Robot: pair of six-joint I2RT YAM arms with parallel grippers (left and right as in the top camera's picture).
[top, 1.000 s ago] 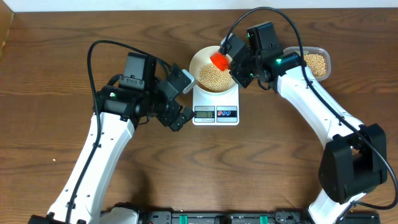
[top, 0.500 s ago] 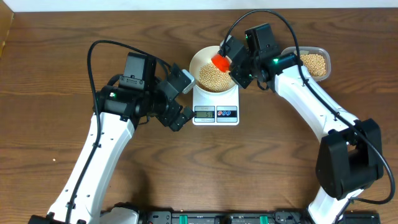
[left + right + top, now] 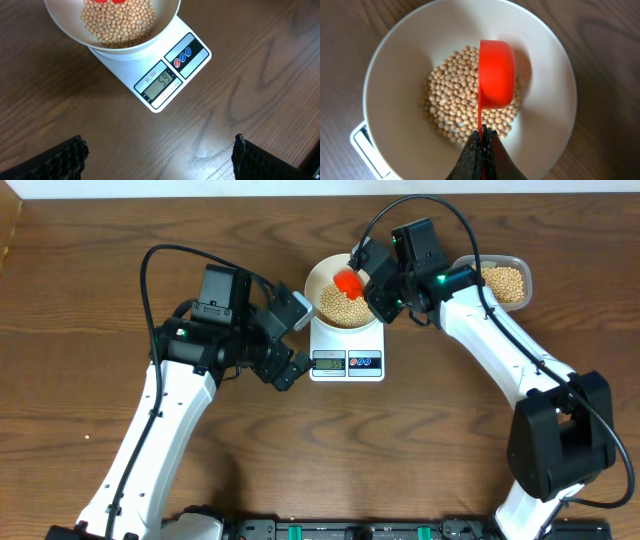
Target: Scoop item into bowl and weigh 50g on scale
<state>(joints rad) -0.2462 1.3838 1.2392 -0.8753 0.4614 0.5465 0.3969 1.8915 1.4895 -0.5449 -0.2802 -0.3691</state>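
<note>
The white bowl (image 3: 318,275) stands on the scale (image 3: 347,361) and holds a heap of tan beans (image 3: 342,305). My right gripper (image 3: 368,280) is shut on the thin handle of a red scoop (image 3: 347,281). In the right wrist view the scoop (image 3: 496,72) is turned on its side just above the beans (image 3: 452,105), inside the bowl (image 3: 400,60). My left gripper (image 3: 295,340) hangs open over bare table left of the scale, nothing between its fingers (image 3: 70,155). The scale's display (image 3: 162,81) appears to read 59.
A clear plastic tub (image 3: 505,280) with more beans sits at the back right, behind my right arm. Black cables arch above both arms. The table's front edge carries a dark rail (image 3: 330,530).
The red scoop has shifted slightly left and down over the beans as my right wrist turned. The left arm has not moved.
</note>
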